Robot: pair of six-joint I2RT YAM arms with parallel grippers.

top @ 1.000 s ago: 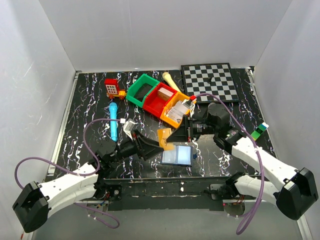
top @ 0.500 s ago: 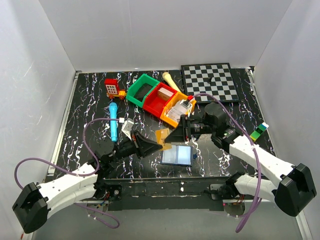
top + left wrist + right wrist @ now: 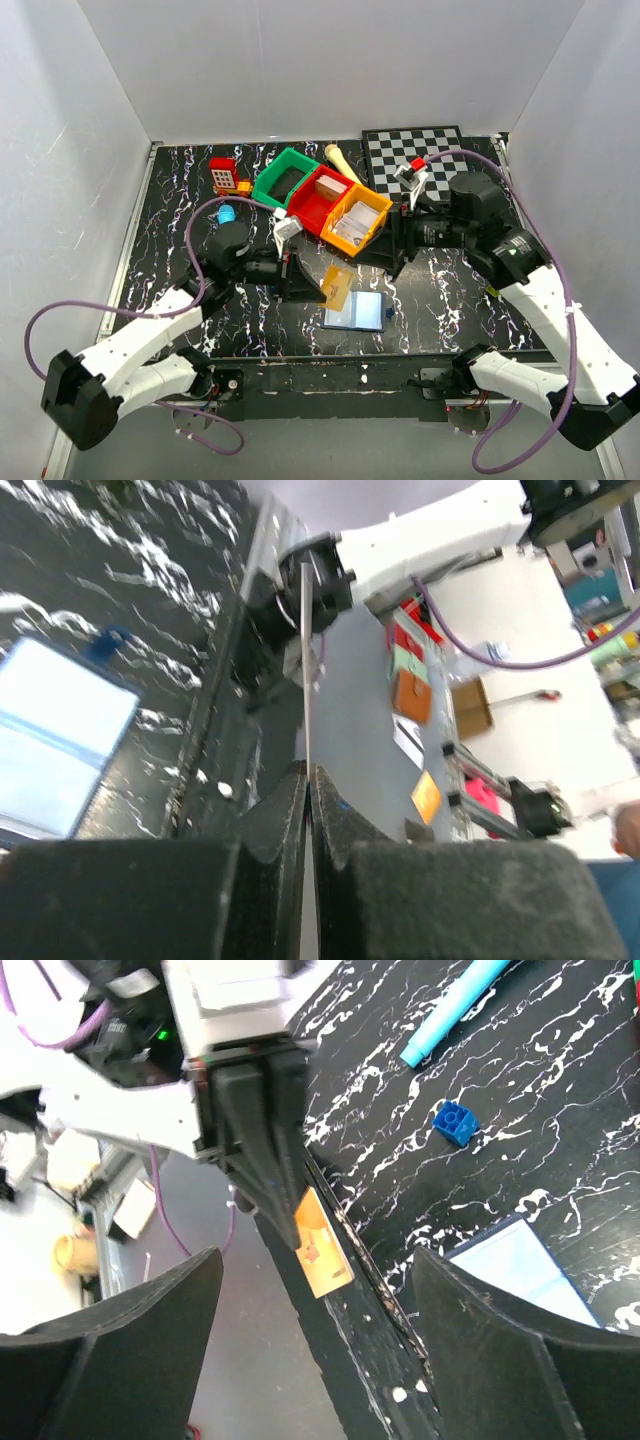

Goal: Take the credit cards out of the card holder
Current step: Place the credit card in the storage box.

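Orange plastic card (image 3: 338,284) is pinched tight in the left gripper (image 3: 318,291), up off the black table (image 3: 170,210). From the left wrist camera the card looks like one thin line between the two squeezed fingers (image 3: 275,815).

The card holder (image 3: 355,311) lies open and flat on the table, by the near edge, in the middle. Its two pale blue sides face up, and its long side runs left to right. It sits just near and right of the held card, not touching it.

The right gripper (image 3: 390,258) hangs just far and right of the holder, with its jaws wide apart and nothing in them. Both arms are close, but only the right one is free. I think it would have to come toward the near side to reach the holder. I cannot tell if more cards are inside.
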